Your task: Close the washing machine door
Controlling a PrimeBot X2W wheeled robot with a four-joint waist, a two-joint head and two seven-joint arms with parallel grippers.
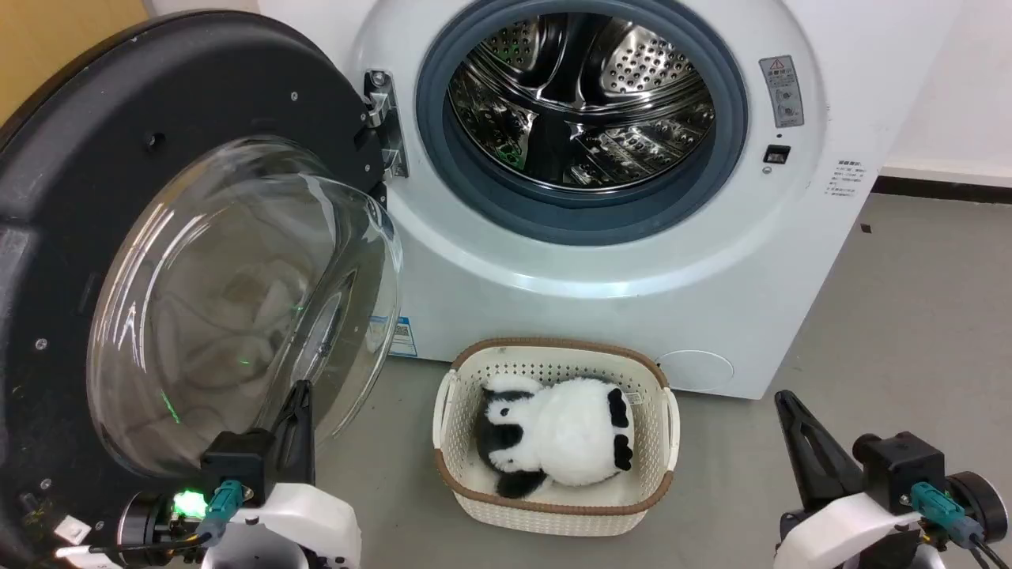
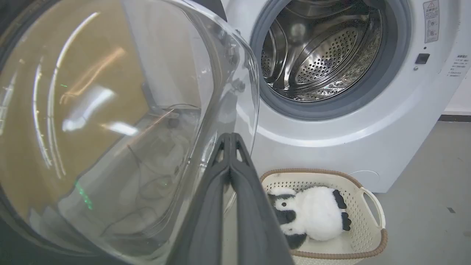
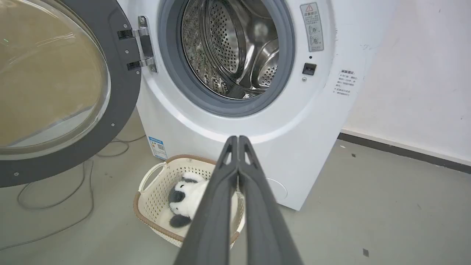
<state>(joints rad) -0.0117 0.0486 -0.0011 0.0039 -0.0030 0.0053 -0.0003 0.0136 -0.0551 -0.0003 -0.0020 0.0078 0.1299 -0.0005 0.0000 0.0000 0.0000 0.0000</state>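
The washing machine door (image 1: 229,300) stands wide open on its hinge (image 1: 385,118), left of the drum opening (image 1: 581,103), with its glass bowl facing the robot. The left claw (image 1: 302,391), clenched and empty, sits just before the bowl's lower edge. It is far nearer than the right claw (image 1: 784,397), also clenched on nothing. Closing likely means pushing the door's far-left edge rightward.

We lose the washing machine door (image 1: 55,197) past the left and bottom edges of the head view. Whether the left pincer (image 1: 300,389) touches the door's glass bowl (image 1: 237,300) we cannot tell. To the door's right, the warning label (image 1: 783,91) is too small to read; below the door, the right pincer (image 3: 238,137) covers part of the plush panda (image 3: 187,191) in the right wrist view.
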